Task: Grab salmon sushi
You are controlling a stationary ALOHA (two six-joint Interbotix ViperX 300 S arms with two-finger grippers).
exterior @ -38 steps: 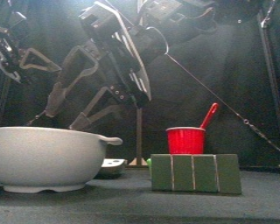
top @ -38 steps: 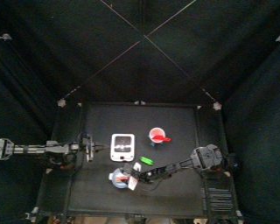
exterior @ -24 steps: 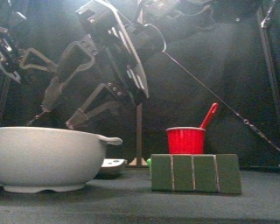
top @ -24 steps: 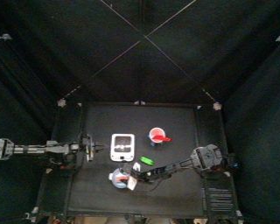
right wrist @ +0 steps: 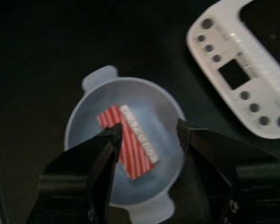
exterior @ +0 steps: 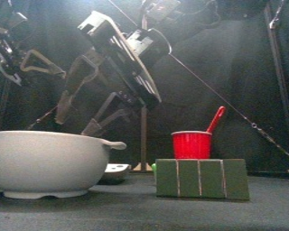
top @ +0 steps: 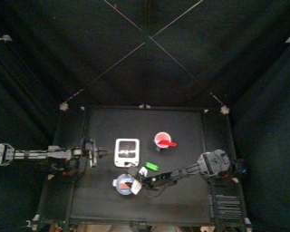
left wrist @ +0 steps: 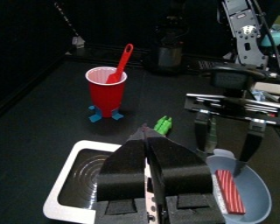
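Above the bowl [right wrist: 125, 131] at the table's [top: 184, 122] six o'clock, my right pincer [right wrist: 145, 149] hangs tilted, jaws spread, salmon sushi [right wrist: 132, 141] lying inside; my left pincer [left wrist: 154, 162], closed, rests at nine o'clock.

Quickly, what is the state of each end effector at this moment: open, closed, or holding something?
Left end effector: closed, holding nothing, above the white device.
Right end effector: open, empty, above the salmon sushi in the bowl.

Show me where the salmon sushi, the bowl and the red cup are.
salmon sushi [right wrist: 133, 142]: right wrist view, striped orange-red top.
bowl [right wrist: 91, 107]: right wrist view, bare inner wall.
red cup [left wrist: 105, 89]: left wrist view, outer side wall.
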